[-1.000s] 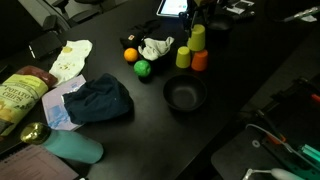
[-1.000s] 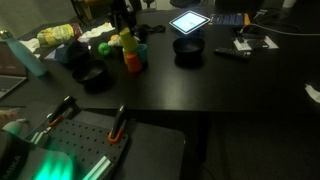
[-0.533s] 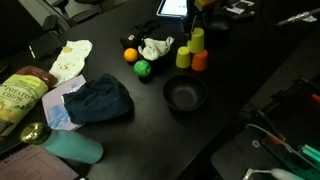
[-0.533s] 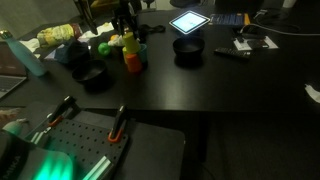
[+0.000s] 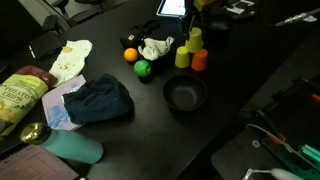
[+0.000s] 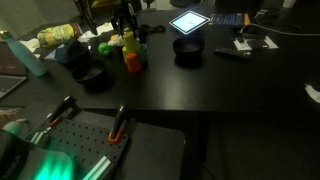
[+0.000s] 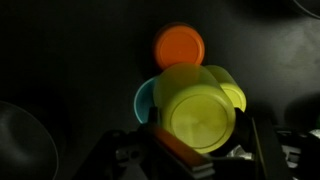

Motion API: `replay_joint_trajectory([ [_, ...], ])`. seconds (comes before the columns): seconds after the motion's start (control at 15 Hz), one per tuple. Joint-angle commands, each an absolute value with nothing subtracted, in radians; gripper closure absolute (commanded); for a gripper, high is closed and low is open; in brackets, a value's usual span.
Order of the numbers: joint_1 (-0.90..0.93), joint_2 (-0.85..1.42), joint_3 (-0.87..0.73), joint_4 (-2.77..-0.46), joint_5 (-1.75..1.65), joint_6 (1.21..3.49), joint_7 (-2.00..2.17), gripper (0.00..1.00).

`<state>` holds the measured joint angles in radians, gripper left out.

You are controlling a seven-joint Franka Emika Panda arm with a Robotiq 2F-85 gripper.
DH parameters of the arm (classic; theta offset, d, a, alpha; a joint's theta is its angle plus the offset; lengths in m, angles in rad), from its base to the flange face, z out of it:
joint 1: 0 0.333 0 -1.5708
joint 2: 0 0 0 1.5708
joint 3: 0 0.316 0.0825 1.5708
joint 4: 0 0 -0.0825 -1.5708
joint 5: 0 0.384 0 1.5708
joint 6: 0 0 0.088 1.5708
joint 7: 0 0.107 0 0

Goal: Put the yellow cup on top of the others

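Observation:
My gripper [image 7: 203, 148] is shut on the yellow cup [image 7: 195, 112], which is held upside down with its flat base toward the wrist camera. It hangs over the others: a teal cup [image 7: 143, 100] peeks out beneath its left side, a second yellow cup [image 7: 234, 94] beneath its right side, and an orange-red cup [image 7: 179, 45] stands just beyond. In an exterior view the held yellow cup [image 5: 195, 38] is above the lower yellow cup [image 5: 183, 58] and orange-red cup [image 5: 200, 62]. It also shows in an exterior view [image 6: 127, 43], under the gripper [image 6: 125, 24].
A black bowl [image 5: 185, 95] sits near the cups, with an orange ball [image 5: 130, 55], a green ball [image 5: 142, 68] and a white cloth [image 5: 155, 47] beside them. A blue cloth [image 5: 100, 100], a teal bottle [image 5: 72, 148] and a tablet [image 6: 188, 20] lie further off.
The gripper and the yellow cup have shifted only slightly over the cups. Nothing else has moved.

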<state>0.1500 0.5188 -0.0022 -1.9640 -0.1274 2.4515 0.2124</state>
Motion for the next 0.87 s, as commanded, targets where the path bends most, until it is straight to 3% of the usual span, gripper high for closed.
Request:
replay_joint_trajectory([
  [0.0, 0.142, 0.517, 0.01, -1.952, -0.102, 2.461, 0.196, 0.0],
  [0.8, 0.16, 0.275, -0.014, -2.117, -0.091, 2.377, 0.336, 0.0],
])
